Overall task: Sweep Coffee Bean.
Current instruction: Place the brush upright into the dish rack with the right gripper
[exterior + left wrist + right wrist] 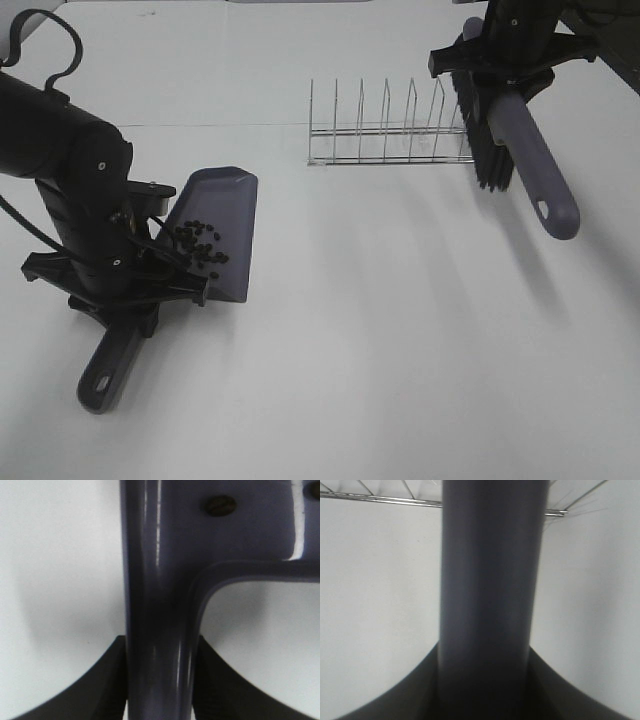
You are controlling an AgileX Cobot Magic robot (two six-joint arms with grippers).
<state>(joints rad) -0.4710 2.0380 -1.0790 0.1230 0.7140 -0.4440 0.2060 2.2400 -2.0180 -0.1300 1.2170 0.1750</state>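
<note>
**A:** What do the coffee beans look like?
**B:** Tiny, dark ovals, clustered in a glossy purple plastic dustpan on the white desk.
**A:** And the hands?
**B:** The left hand pinches the dustpan's handle. The right hand pinches a purple brush with black bristles, beside a wire rack.

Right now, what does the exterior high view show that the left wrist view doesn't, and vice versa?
Only exterior high: the whole cluster of coffee beans on the purple dustpan, the wire rack, and the right gripper holding the brush near that rack. Only left wrist: a close look at the fingers clamped either side of the dustpan's handle. Both: the dustpan, some beans on it, the left gripper shut on its handle, the white table.
</note>
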